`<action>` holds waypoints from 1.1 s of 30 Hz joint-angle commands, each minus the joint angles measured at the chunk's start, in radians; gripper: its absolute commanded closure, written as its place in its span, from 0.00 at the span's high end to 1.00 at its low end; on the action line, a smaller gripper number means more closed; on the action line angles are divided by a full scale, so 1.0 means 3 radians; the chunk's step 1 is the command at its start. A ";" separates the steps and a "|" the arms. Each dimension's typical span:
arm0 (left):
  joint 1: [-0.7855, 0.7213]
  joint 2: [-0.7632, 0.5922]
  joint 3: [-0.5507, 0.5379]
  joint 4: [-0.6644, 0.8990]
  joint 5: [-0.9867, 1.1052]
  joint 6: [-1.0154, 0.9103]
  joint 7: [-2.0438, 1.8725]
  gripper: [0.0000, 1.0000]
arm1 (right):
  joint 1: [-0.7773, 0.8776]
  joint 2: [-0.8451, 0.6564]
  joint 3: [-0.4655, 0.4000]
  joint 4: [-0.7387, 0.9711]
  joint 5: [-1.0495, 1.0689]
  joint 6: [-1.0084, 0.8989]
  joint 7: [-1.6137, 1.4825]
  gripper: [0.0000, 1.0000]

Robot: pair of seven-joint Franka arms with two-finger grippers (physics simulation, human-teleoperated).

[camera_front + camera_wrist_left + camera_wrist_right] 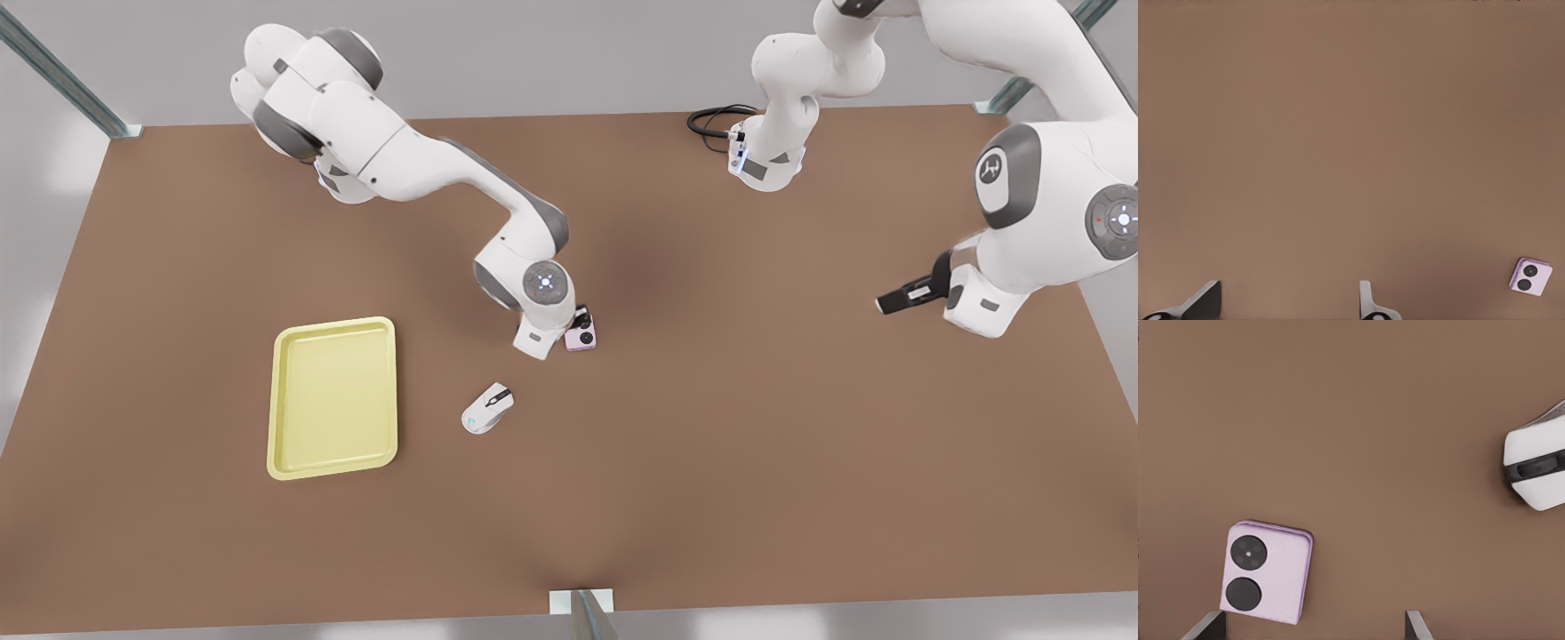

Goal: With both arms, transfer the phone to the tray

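The pale lilac phone [581,338] lies flat on the brown table, its two black camera circles up. My right gripper [582,318] hovers right over it on the arm at the front view's left. In the right wrist view this gripper [1311,630] is open, and the phone [1265,572] lies close to one fingertip [1208,628], off the middle of the gap. My left gripper [900,298] waits open far off at the front view's right; from its own view [1288,310] the phone [1530,277] looks small and distant. The pale yellow tray [333,400] sits bare toward the front view's left.
A white computer mouse [487,409] lies between the tray and the phone, and its edge [1538,470] also appears in the right wrist view. A black cable [711,120] coils at the table's far edge by one arm base. Metal frame posts stand at the table's corners.
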 commanded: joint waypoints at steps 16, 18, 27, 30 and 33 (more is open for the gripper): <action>-0.0028 0.0010 -0.0023 -0.0034 0.0079 0.0288 0.0710 1.00 | 0.0596 0.0673 -0.0296 0.0755 -0.0310 0.0112 0.1197 1.00; -0.0033 0.0005 -0.0028 -0.0029 0.0079 0.0288 0.0710 1.00 | 0.0591 0.0642 -0.0296 0.0699 -0.0310 0.0097 0.1177 1.00; -0.0063 0.0010 -0.0094 0.0022 0.0079 0.0232 0.0710 1.00 | 0.0524 0.0494 -0.0266 0.0489 -0.0146 0.0036 0.1197 1.00; -0.0063 0.0010 -0.0094 0.0022 0.0079 0.0227 0.0710 1.00 | 0.0529 0.0371 -0.0250 0.0300 -0.0141 0.0148 0.1197 1.00; -0.0063 0.0010 -0.0094 0.0017 0.0079 0.0217 0.0710 1.00 | 0.0427 0.0202 -0.0250 -0.0053 -0.0141 0.0419 0.1177 1.00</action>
